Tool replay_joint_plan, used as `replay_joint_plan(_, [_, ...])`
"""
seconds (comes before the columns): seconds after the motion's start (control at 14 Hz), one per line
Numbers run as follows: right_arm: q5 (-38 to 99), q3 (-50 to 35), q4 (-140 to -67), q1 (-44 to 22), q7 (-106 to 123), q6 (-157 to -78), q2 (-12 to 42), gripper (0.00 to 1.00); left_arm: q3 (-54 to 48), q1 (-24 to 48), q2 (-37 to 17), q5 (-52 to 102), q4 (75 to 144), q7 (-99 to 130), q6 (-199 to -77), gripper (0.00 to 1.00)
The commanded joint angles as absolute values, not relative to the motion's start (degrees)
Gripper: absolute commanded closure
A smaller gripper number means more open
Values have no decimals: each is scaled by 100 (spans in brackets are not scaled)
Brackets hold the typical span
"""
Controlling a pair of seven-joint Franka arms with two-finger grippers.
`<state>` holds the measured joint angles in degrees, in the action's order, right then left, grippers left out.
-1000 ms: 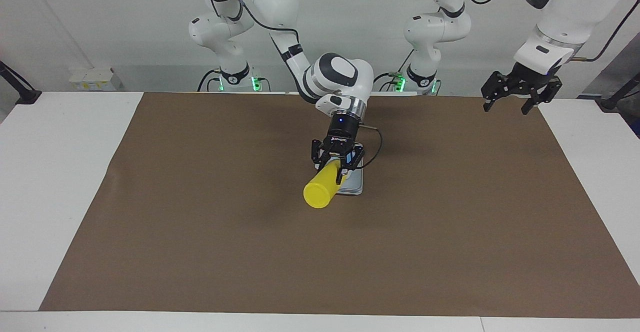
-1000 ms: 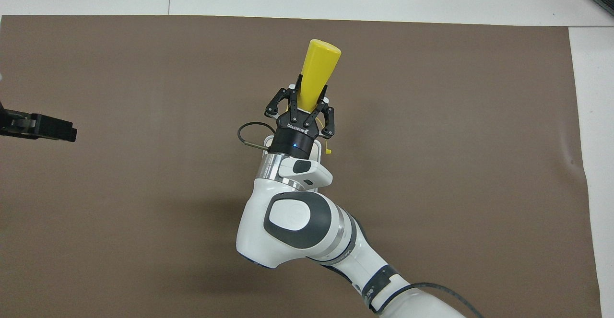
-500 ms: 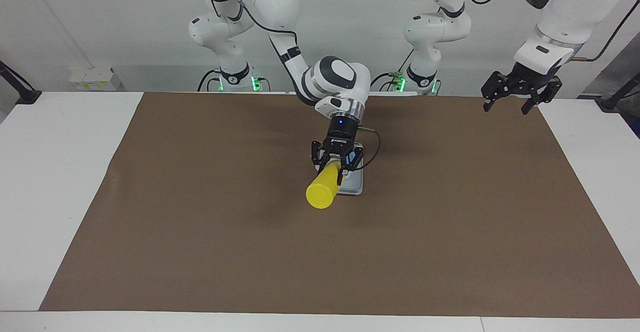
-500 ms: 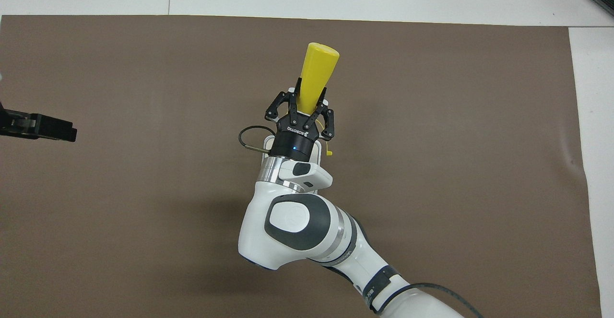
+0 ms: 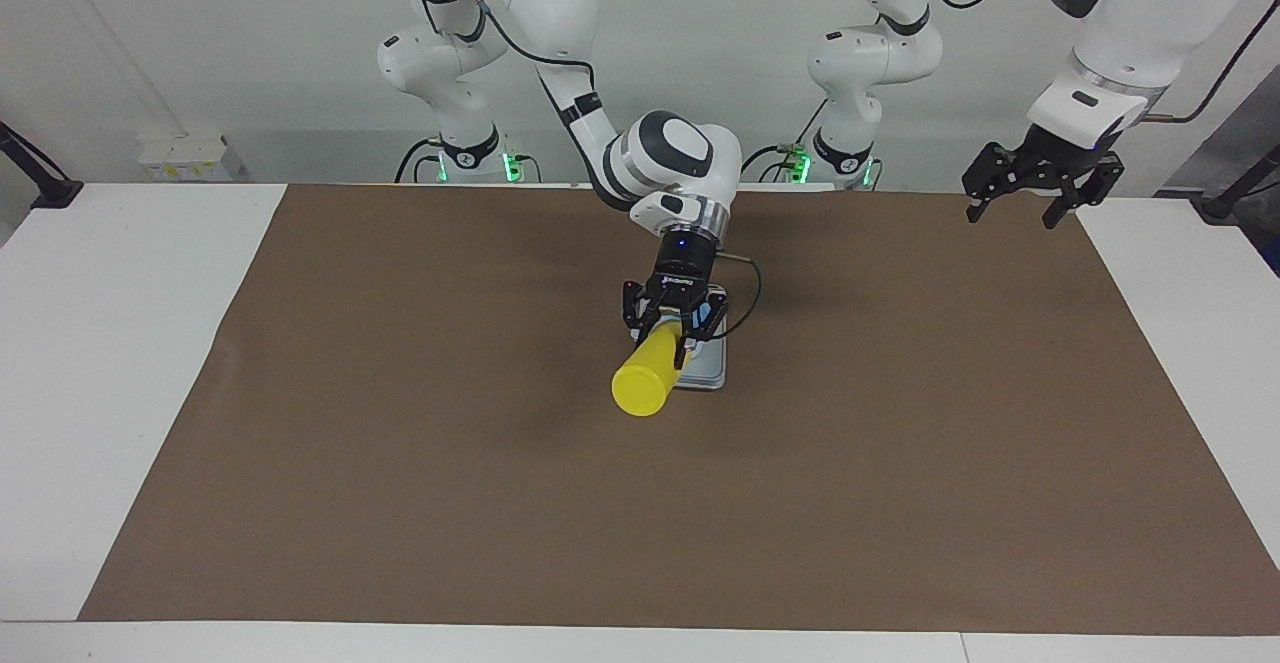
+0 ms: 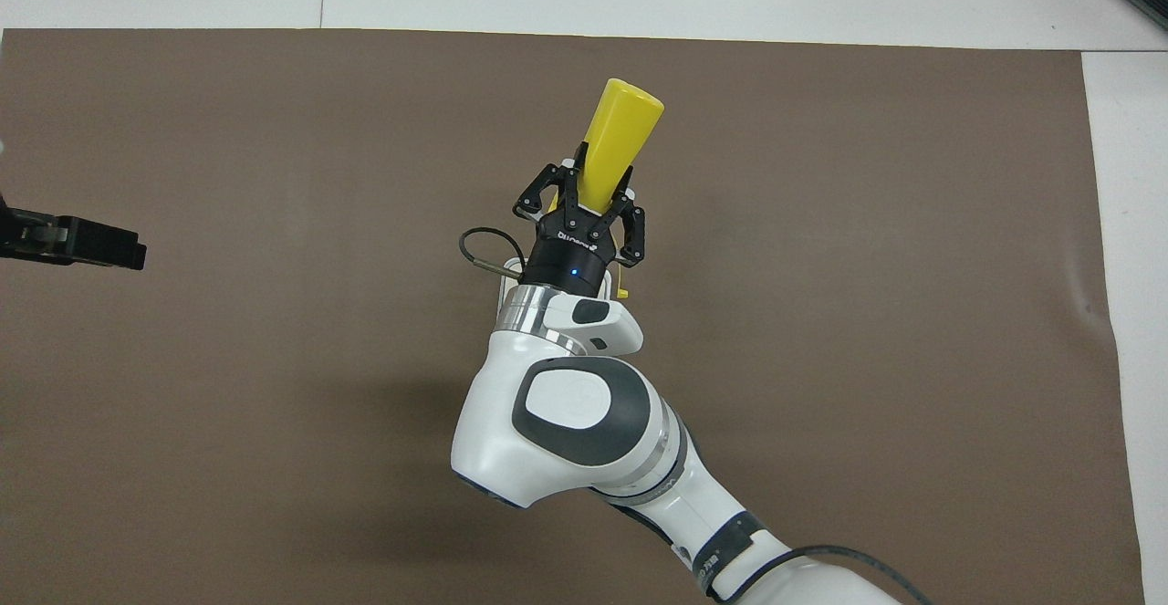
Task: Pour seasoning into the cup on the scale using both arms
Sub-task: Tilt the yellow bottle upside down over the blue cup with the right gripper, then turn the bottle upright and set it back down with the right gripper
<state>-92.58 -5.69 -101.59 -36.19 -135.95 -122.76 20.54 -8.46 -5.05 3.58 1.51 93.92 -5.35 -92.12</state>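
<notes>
I have the right end effector (image 5: 675, 331) clamped on the yellow plastic squeeze bottle (image 5: 648, 375) near its neck. The bottle is tipped over hard, base raised and swung out, nozzle down under the wrist, which I read as the pouring pose.

It hangs over the flat silver-grey kitchen scale (image 5: 706, 371) in the middle of the brown mat (image 5: 400, 443) that covers the white desk (image 5: 110, 363). A patch of blue shows between the end effector's links in the facing view. I take that for the small light blue plastic cup (image 5: 706, 317) on the scale. I cannot see the nozzle or any stream, so I cannot tell whether seasoning is going in.

In the overhead view the bottle's base points to about one o'clock from the wrist. Half a second back it pointed nearer twelve, so the wrist has rolled a little; its height over the scale looks unchanged.

The left end effector (image 5: 1040, 183) waits with fingers spread wide and empty, raised over the mat's corner at the left arm's end, at about two o'clock in the facing view. It has not moved.
</notes>
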Motion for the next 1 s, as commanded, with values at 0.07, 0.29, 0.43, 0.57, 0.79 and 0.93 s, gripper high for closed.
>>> replay_joint_plan(0.07, [-8397,-606,-10230,-2928,-13623,-13130,1512,100,-879,-589,466,237,9519,-624,-9255,0])
replay_joint_plan(0.29, [-6739,-606,-10213,-2708,-13667,-13219,1485,100,-879,-589,466,237,9519,-624,-9255,0])
replay_joint_plan(0.43, [-5516,-606,-10222,-2532,-13650,-13394,1459,100,-879,-589,466,237,9519,-624,-9255,0])
replay_joint_plan(0.57, [-4418,-606,-10230,-2260,-13606,-13561,1450,100,-879,-589,466,237,9519,-624,-9255,0])
replay_joint_plan(0.79, [-3081,-606,-10292,-1961,-13273,-13772,1503,100,-879,-589,466,237,9519,-624,-9264,0])
replay_joint_plan(0.93, [-1983,-606,-10309,-1724,-12555,-13755,1521,100,-879,-589,466,237,9519,-624,-9255,0])
